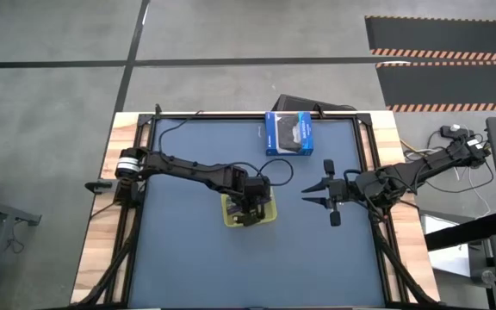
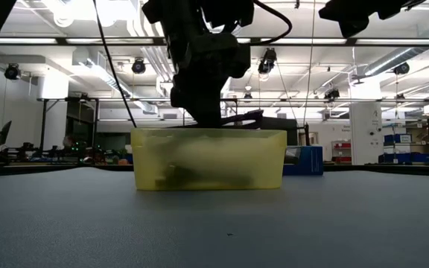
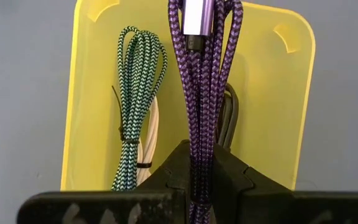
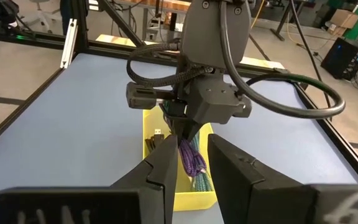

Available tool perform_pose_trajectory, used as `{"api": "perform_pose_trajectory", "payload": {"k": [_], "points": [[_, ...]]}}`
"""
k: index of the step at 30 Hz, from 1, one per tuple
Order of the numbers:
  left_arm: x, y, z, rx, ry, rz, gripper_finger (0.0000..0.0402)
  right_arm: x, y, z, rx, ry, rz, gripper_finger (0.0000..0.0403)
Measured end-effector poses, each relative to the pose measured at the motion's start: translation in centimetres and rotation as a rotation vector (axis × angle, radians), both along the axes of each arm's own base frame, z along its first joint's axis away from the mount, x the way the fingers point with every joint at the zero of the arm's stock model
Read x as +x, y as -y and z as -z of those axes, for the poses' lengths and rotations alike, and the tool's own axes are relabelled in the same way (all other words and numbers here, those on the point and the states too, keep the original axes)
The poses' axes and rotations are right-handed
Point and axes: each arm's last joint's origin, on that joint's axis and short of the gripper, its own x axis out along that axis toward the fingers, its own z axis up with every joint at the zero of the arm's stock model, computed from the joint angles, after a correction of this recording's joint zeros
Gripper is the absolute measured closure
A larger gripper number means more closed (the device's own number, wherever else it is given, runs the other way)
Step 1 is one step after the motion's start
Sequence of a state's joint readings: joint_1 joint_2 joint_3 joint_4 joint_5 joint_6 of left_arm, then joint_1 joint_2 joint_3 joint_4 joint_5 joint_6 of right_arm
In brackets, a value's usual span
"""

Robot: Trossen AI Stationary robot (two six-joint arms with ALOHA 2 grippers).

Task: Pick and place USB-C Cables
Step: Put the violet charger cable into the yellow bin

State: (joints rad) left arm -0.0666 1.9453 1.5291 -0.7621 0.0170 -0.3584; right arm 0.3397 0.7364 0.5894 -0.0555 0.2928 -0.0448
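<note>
Pinched between my left pincer's fingers (image 3: 197,186), the purple cable (image 3: 202,99) hangs as a folded bundle right over the yellow bin (image 3: 278,81). My left pincer (image 1: 250,209) sits above that bin (image 1: 229,212) near the middle of the bench (image 1: 188,267). Inside the bin lie the teal cable (image 3: 132,106), the white cable (image 3: 149,149) just beside it, and the black cable (image 3: 229,121) partly hidden behind the purple one. My right pincer (image 1: 314,195) waits well apart, its fingers slightly open and holding nothing. Farther back a blue-and-black box (image 1: 288,133) rests on the bench.
</note>
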Motion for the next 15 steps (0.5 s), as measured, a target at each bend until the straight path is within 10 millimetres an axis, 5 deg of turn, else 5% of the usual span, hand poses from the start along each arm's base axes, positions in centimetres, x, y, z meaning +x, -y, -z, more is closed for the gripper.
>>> {"api": "perform_pose_trajectory", "payload": {"k": [15], "points": [[-0.01, 0.00, 0.00, 0.000, -0.001, 0.000, 0.0383, 0.00, 0.00, 0.05, 0.004, -0.001, 0.001, 0.0317]]}}
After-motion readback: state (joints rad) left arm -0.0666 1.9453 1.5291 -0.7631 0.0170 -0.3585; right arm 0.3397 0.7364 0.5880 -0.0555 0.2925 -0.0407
